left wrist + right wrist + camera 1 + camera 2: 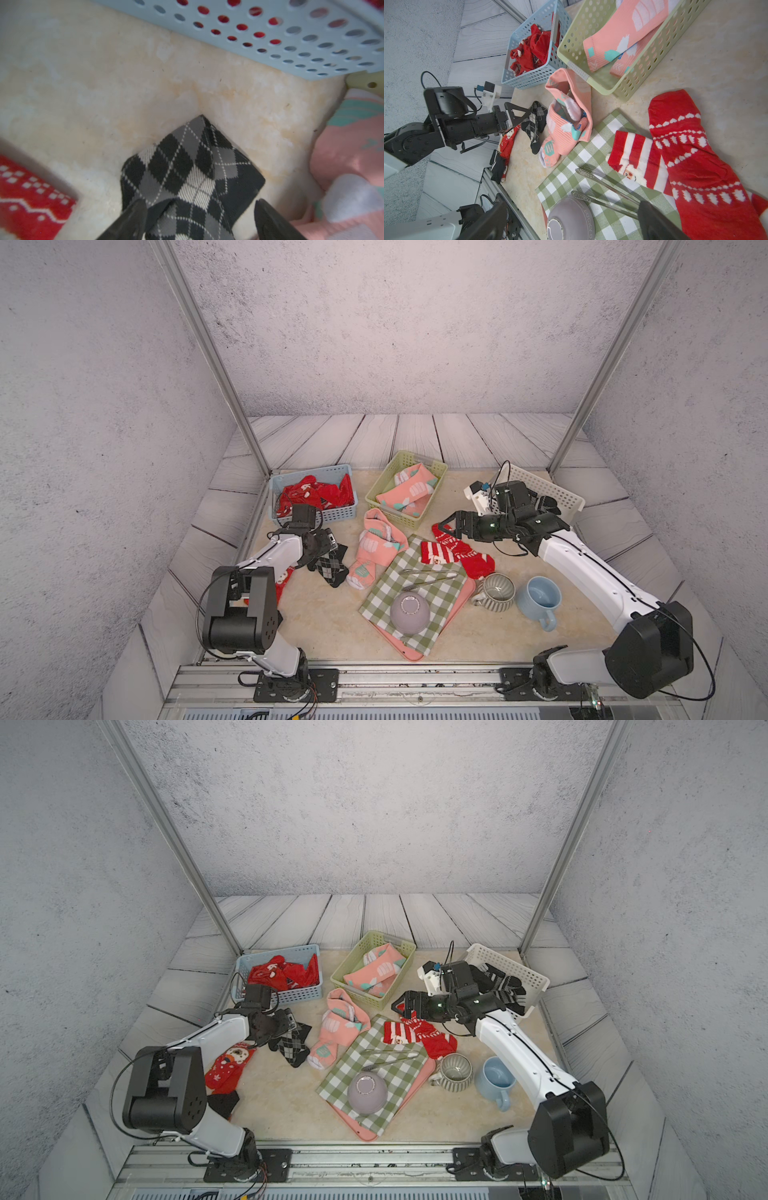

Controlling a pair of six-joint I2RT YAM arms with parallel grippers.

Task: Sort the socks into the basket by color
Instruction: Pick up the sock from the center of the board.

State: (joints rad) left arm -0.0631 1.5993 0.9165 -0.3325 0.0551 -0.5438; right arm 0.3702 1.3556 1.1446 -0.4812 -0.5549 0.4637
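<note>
Blue basket, red socks inside

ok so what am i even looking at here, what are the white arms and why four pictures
They are two robot arms fixed at the table's front, each ending in a two-fingered hand. Two pictures look down from overhead, nearly identical; two come from cameras on the wrists. Red socks lie in the blue basket, pink socks the green basket, black socks the white basket. A cloth, bowl, tongs and mugs lie alongside. The left hand is open, straddling an argyle sock, not gripping it. The right hand is open and empty above loose red socks.
</note>
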